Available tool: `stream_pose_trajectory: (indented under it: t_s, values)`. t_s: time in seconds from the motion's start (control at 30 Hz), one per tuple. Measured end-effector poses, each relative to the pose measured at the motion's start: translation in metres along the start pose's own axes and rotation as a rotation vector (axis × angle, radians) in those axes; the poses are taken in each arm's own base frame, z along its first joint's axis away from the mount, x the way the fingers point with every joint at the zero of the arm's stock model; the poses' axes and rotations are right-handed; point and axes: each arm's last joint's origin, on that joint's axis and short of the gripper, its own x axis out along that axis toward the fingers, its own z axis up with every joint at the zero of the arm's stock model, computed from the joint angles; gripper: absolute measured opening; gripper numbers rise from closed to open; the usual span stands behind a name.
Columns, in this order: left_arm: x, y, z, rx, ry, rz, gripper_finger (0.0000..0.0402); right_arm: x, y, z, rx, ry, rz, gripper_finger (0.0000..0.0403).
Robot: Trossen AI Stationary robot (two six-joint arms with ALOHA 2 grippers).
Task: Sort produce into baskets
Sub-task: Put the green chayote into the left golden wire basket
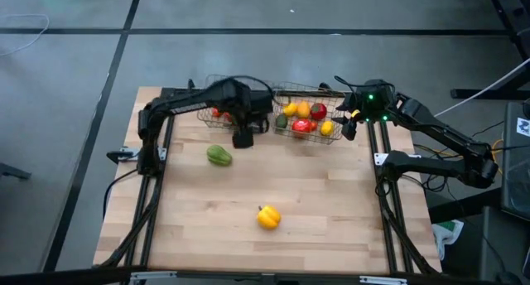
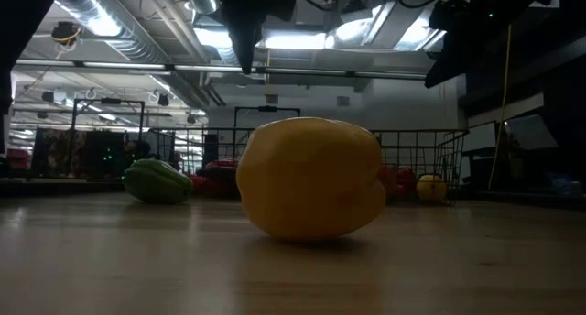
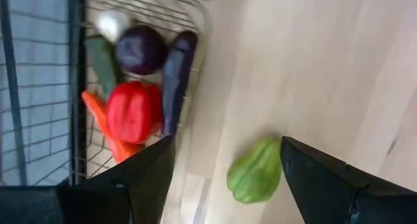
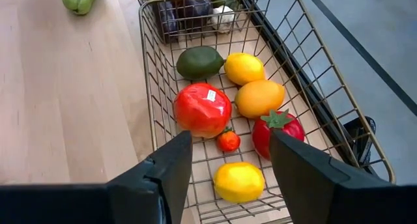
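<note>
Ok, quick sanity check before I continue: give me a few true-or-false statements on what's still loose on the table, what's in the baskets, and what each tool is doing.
1. Two pieces of produce lie loose on the table: a green pepper and a yellow pepper. True.
2. The left tool is shut on the green pepper. False: it is open and empty, near the left basket, with the pepper lying on the wood apart from it.
3. The right basket holds an avocado. True.
4. The eggplant lies on the bare table. False: it is inside the left basket.
5. The right tool grips a lemon. False: it is open over the right basket, holding nothing.
</note>
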Motion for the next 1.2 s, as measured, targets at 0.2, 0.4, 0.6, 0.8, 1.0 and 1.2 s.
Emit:
stream_pose_trajectory:
  t_s: [0.2,0.4,0.6,0.8,1.0,1.2]
  values:
    - [0.024,-0.028,-0.004,0.124,0.1,-0.013,0.0274,0.0,0.0,0.0,0.0,0.0,0.0,0.0204]
    - [0.049,-0.049,-0.014,0.203,0.213,-0.019,0.0274,0.0,0.0,0.0,0.0,0.0,0.0,0.0204]
    - [0.078,-0.061,-0.029,0.28,0.337,-0.025,0.0274,0.0,0.0,0.0,0.0,0.0,0.0,0.0204]
    - [0.101,-0.067,-0.034,0.335,0.344,-0.031,0.0274,0.0,0.0,0.0,0.0,0.0,0.0,0.0204]
    - [0.121,-0.072,-0.038,0.379,0.326,-0.038,0.0274,0.0,0.0,0.0,0.0,0.0,0.0,0.0204]
    - [0.134,-0.074,-0.044,0.393,0.347,-0.041,0.0274,0.0,0.0,0.0,0.0,0.0,0.0,0.0204]
